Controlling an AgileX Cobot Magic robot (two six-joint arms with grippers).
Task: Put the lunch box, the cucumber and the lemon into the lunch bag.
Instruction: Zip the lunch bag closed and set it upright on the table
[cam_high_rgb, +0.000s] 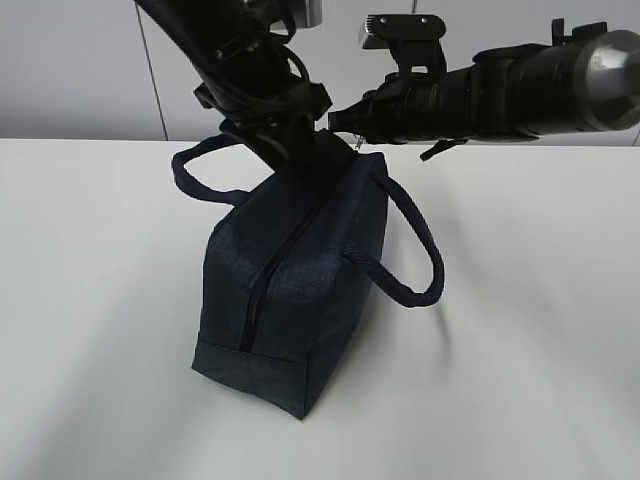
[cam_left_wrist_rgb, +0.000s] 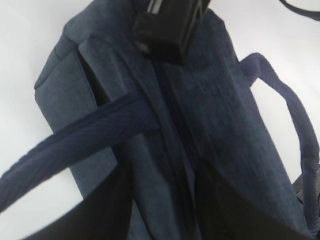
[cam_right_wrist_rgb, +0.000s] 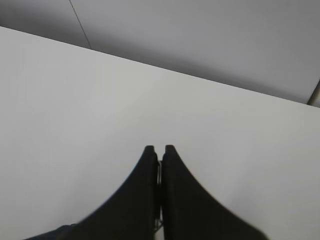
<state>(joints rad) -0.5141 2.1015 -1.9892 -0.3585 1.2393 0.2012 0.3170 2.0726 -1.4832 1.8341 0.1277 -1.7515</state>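
I've got the white table (cam_high_rgb: 90, 300) w/ the lunch bag (cam_high_rgb: 290, 290) standing mid-table, zip looking shut; lunch box, cucumber, lemon not in view. Left gripper (cam_high_rgb: 285, 150) presses on the bag's far end, jaw part open. Right gripper (cam_right_wrist_rgb: 160, 150) is pinched together on something thin, prob the zip pull. I'd pull straight along the zip, left bracing.

Both arms were matte black. The left arm (cam_high_rgb: 215, 45) carried bundled black cables along its links and a pale grey block near the top edge. The right arm (cam_high_rgb: 520, 90) was a thick ribbed cylinder with a rounded grey end cap and a small black camera bracket (cam_high_rgb: 405, 35) above. The right gripper (cam_right_wrist_rgb: 159, 155) had two smooth, tapering black fingers.
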